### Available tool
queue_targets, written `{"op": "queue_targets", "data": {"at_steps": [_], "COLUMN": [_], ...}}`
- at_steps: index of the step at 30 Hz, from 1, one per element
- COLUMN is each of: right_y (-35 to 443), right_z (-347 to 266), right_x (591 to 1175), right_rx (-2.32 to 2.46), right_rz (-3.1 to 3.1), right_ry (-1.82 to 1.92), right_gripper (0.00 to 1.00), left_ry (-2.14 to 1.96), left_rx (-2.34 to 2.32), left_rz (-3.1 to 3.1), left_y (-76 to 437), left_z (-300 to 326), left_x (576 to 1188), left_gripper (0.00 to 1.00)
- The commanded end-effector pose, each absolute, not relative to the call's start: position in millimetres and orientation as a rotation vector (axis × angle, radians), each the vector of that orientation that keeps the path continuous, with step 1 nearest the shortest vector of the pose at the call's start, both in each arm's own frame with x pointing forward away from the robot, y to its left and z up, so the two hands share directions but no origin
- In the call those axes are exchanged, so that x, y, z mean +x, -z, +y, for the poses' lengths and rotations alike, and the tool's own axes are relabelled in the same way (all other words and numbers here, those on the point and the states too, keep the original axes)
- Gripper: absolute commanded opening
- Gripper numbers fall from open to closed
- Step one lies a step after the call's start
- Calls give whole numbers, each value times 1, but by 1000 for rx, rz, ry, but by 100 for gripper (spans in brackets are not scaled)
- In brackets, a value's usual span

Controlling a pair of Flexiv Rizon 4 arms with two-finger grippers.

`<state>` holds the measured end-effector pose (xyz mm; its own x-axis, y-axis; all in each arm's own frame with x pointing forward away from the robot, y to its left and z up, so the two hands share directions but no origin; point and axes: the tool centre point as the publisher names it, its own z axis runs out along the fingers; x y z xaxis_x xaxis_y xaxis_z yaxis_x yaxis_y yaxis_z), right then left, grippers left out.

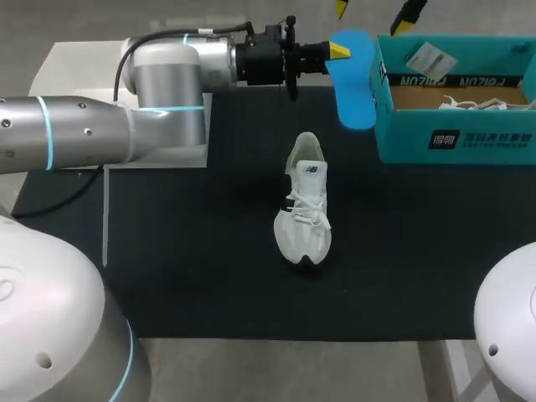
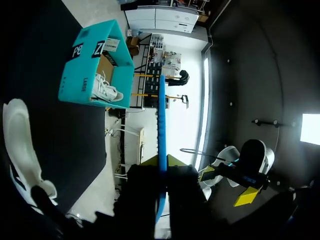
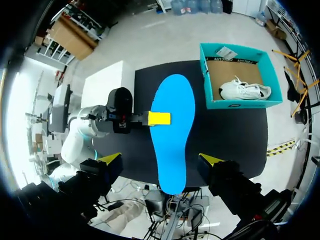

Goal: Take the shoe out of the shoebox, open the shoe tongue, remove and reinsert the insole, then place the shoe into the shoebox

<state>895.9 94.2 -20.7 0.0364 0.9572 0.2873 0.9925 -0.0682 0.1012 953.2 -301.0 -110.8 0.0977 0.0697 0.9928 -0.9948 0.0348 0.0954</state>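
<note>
Beside shoebox (image 1: pixel 452 138), left pincer (image 1: pixel 339 50) clamps blue insole (image 1: pixel 356 88); right pincer (image 3: pixel 160 160) above, spread wide; shoe (image 1: pixel 306 209) on mat (image 1: pixel 167 276).

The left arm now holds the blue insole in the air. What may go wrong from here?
1. The left end effector pinches the insole only at one edge, so it may twist or slip.
2. The insole hangs close to the shoebox wall; a swing might hit it.
3. The shoe lies free on the mat, so pushing the insole in may shove it away.
</note>
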Motion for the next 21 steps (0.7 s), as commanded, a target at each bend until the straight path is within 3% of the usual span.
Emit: {"op": "queue_targets", "data": {"at_steps": [1, 21], "right_y": [20, 25], "right_z": [98, 107], "right_x": [897, 899], "right_rx": [-2236, -2266], "right_rz": [-2060, -2144], "right_ry": [334, 200], "right_gripper": [100, 100], "left_ry": [-1147, -1152], "left_rx": [1175, 1177], "left_rz": [-1111, -1094], "left_y": [116, 114], "left_z": [-299, -292], "left_x": [959, 958], "left_gripper": [0, 0]}}
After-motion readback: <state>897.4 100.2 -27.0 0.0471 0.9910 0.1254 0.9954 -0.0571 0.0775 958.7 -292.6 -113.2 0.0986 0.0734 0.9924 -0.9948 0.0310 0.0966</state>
